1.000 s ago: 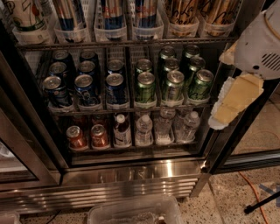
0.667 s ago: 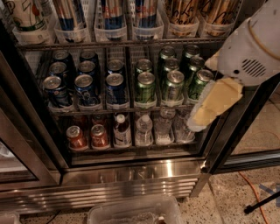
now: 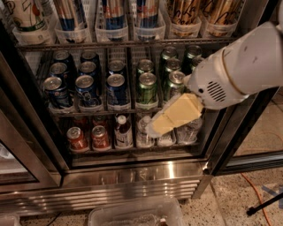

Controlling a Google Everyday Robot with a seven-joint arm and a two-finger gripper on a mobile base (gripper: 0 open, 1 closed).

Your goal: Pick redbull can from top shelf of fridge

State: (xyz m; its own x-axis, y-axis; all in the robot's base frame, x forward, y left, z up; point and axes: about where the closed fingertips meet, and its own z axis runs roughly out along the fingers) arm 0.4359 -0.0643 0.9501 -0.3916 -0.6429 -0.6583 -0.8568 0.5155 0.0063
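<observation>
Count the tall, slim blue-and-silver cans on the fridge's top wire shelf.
3 blue-and-silver cans, side by side in clear plastic bins; more may hide behind. The gripper hangs lower, to their right.

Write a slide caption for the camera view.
Gripper hangs before the fridge's lower racks, well below the redbull cans in the top shelf bins.

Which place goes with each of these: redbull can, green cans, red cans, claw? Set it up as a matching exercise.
Things:
1 redbull can
2 green cans
3 red cans
4 claw

Places:
A bottom rack, left
B in front of the fridge, lower right
C top shelf, in a clear bin
D middle rack, right half

Pairs: 1-C, 2-D, 3-A, 4-B
</observation>
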